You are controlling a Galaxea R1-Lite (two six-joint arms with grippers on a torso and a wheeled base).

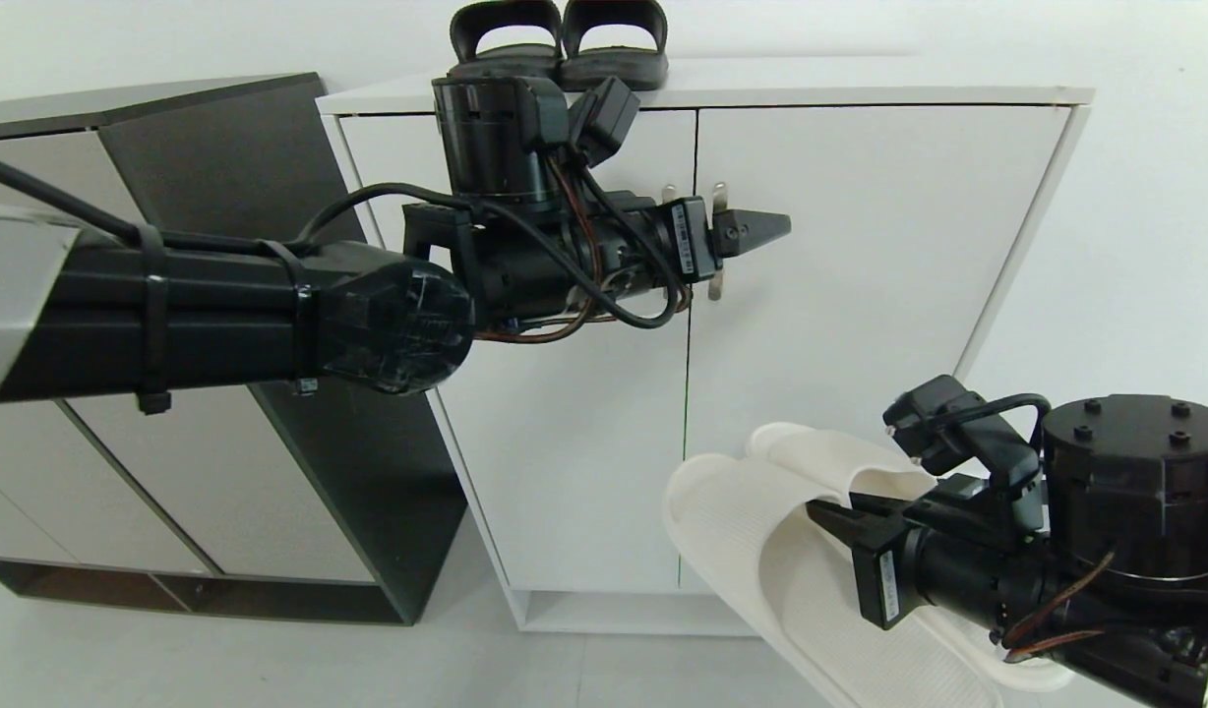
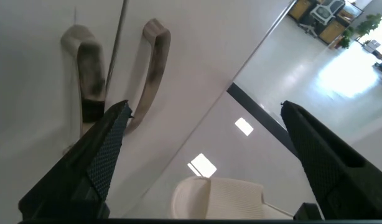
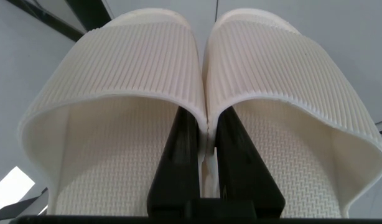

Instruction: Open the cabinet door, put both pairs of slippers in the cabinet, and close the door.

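White slippers (image 3: 135, 62) — clenched in right end effector (image 1: 828, 511), left end effector (image 2: 204, 109) spread, seemingly near handles (image 2: 155, 68)

Cabinet (image 1: 860, 246) looked like plain white laminate, smooth and matt, no grain. Its two handles (image 2: 152, 68) were brushed metal with a soft satin sheen. In the head view, the black slippers (image 1: 560, 44) up at 12 o'clock looked like matt rubbery foam. The cream slippers (image 3: 141, 68) down at 5 o'clock were the same soft moulded stuff, finely ribbed across the straps, with tiny pebbled texture on the footbeds. Left gripper (image 2: 204, 107) fingers (image 2: 97, 163) were black plastic with a fine cross-hatched grip pattern. The neighbouring unit (image 1: 230, 167) at 9 o'clock had dull dark and grey panels. Floor (image 2: 228, 149) was glossy, mirroring the ceiling lights.
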